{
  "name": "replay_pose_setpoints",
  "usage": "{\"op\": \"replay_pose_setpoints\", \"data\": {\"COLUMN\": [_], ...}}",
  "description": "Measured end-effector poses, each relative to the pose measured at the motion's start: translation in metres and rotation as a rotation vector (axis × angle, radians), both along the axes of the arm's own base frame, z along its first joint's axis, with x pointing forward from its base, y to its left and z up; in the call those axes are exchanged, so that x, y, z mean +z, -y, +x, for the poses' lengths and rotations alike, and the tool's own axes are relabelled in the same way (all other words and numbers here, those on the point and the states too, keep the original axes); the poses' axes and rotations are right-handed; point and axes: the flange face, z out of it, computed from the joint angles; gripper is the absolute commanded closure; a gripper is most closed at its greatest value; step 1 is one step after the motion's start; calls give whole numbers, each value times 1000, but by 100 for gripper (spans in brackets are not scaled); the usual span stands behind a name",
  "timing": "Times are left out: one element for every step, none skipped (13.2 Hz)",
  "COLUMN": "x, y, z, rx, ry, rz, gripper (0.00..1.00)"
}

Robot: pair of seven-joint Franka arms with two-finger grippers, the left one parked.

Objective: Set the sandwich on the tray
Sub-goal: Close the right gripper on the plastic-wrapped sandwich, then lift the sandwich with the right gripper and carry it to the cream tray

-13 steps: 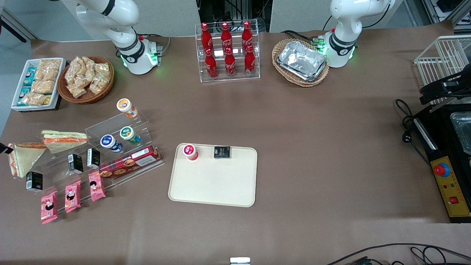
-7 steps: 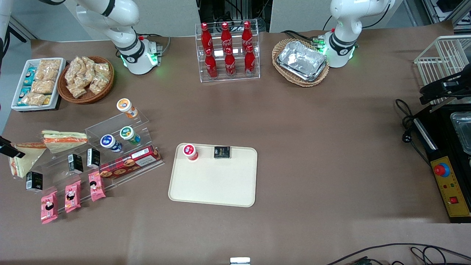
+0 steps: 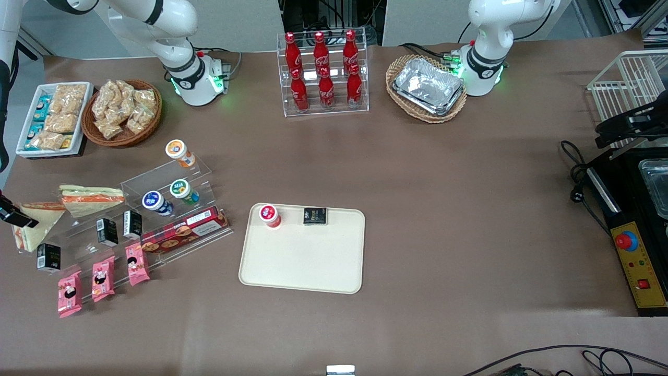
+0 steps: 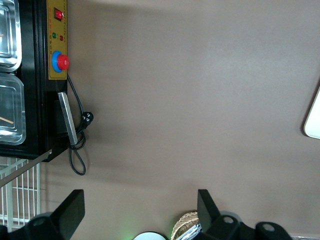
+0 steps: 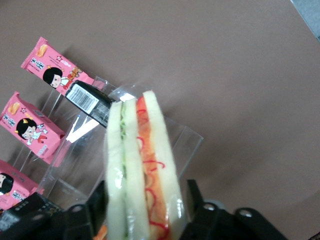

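Sandwich [image 5: 142,175] stands between the fingers [image 5: 95,210] of the gripper [image 3: 13,216] at the working arm's end of the table, just above the clear rack [image 3: 78,230]. From there the tray [image 3: 302,261] lies well off at about three o'clock, holding a cup [image 3: 270,215] and a black packet [image 3: 315,215].

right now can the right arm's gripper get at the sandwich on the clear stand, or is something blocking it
Probably yes. In the wrist view the gripper already has a finger on each side of the sandwich, nothing between them. The black carton and pink snack packets sit clear of the wedge. Whether the fingers have closed is unclear.
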Motion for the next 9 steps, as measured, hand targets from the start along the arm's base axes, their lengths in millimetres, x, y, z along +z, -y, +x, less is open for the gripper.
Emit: {"op": "replay_pose_setpoints", "data": {"x": [1, 4, 8, 13, 21, 33, 48, 65, 81], "y": [0, 0, 0, 0, -1, -4, -8, -13, -22], "z": [1, 2, 5, 8, 12, 17, 23, 30, 37], "rx": [9, 17, 22, 27, 35, 45, 58, 74, 89], "ry": [2, 7, 14, 20, 24, 22, 20, 23, 34], "rz": [-2, -6, -11, -14, -13, -5, 6, 16, 21], "gripper": [96, 95, 95, 95, 95, 95, 95, 95, 95]}}
